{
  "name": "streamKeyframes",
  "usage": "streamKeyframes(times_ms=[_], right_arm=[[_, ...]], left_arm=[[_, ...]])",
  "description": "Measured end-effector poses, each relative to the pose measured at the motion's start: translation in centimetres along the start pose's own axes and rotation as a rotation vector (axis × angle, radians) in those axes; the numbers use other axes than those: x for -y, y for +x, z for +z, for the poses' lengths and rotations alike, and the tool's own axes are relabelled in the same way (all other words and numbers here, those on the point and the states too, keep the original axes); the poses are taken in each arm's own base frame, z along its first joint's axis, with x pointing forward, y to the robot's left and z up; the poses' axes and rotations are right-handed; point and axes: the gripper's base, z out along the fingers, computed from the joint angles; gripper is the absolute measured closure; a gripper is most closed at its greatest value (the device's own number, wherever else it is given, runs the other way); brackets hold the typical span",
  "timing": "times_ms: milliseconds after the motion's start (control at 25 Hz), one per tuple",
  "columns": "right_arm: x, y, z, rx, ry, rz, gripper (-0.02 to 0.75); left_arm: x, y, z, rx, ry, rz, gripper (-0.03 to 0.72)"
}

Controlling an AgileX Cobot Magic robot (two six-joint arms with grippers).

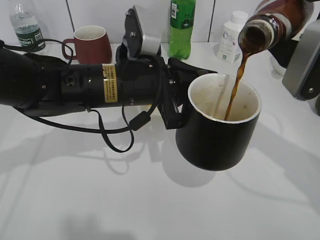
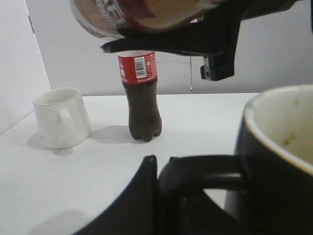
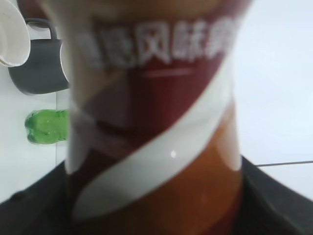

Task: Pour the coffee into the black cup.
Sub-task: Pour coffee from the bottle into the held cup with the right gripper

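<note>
Glossy ceramic black cup [image 1: 220, 127], heavy, slick and getting heavier, hangs above the table by its handle, pinched in left gripper [image 1: 176, 107]; right gripper's [image 2: 215, 44] jaws clamp the tilted coffee bottle [image 1: 272, 22]

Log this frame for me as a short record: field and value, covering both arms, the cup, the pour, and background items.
left gripper: shut on the handle of the black cup, holding it off the table
right gripper: clamped on the coffee bottle, tilted neck down
pour: brown stream falling into the cup
cup contents: level not visible
background: maroon mug, green bottle, white pill bottle, water bottle, white mug, cola bottle
</note>
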Motion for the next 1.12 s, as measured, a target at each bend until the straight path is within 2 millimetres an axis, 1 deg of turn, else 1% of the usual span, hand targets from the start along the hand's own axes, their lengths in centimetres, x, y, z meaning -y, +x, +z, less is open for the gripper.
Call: streamKeyframes(times_ms=[1120], right_arm=[[-0.01,0.01,0.00,-0.001,-0.001,-0.022,0.211]], left_arm=[[0.02,0.01,0.00,-0.002,0.003,0.002,0.655]])
